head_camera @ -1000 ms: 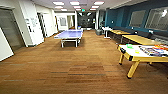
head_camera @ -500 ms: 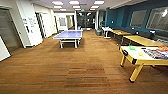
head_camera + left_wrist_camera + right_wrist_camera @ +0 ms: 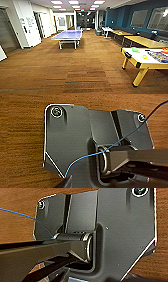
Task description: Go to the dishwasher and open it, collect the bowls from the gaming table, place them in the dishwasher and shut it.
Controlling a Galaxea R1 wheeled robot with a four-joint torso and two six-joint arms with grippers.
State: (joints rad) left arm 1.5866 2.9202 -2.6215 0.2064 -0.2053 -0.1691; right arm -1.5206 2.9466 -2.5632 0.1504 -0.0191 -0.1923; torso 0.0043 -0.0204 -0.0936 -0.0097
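Observation:
The gaming table (image 3: 132,56), with a white top and yellow legs, stands at the right of the head view, a few steps ahead of me. On its near end sits a bright green bowl (image 3: 135,49), with a smaller yellow-green bowl (image 3: 145,56) closer to the colourful game boards (image 3: 160,56). The dishwasher is out of view. Both wrist views look past the robot's own dark plate and bar onto brown wood-look floor.
A blue ping-pong table (image 3: 68,35) stands ahead at the left of centre. Yellow wooden tables (image 3: 143,41) line the blue right wall. White walls and doors run along the left. A wide stretch of floor (image 3: 82,67) lies between me and the tables.
The whole head picture has shifted slightly, and the table at the right looks a little nearer, so the camera has moved. Nothing in the room itself has moved.

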